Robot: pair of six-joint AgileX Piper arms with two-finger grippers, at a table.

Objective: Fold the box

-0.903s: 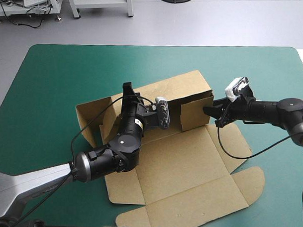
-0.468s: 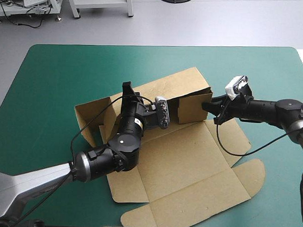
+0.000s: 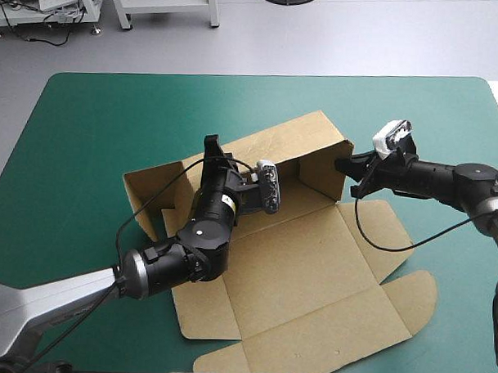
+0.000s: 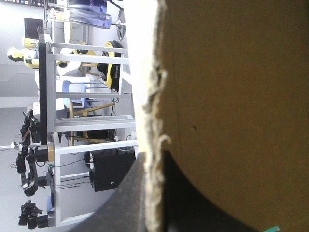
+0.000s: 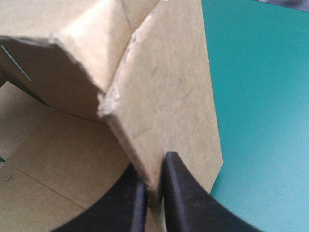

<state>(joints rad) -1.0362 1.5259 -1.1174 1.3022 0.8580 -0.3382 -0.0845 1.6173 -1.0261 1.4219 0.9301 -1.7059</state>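
The box is a cut brown sheet lying mid-worktop, mostly flat, with its back wall raised on the far side, an end flap standing at that wall's right end, and the lid with its rounded tabs spread flat toward the near edge. My left end effector is pinched almost closed over the top edge of the back wall, with the ragged board edge running up between its black fingers. My right end effector is likewise all but closed on the end flap, with the flap's edge caught between the two fingertips. The teal-green worktop shows open beyond the back wall to the far edge and on both sides of the box, while the lid reaches close to the near edge. Compared with just before, the end flap has swung to a different angle, its lower corner lies farther from the near edge, and my right end effector has shifted slightly toward the far edge. My left arm has stayed in place.
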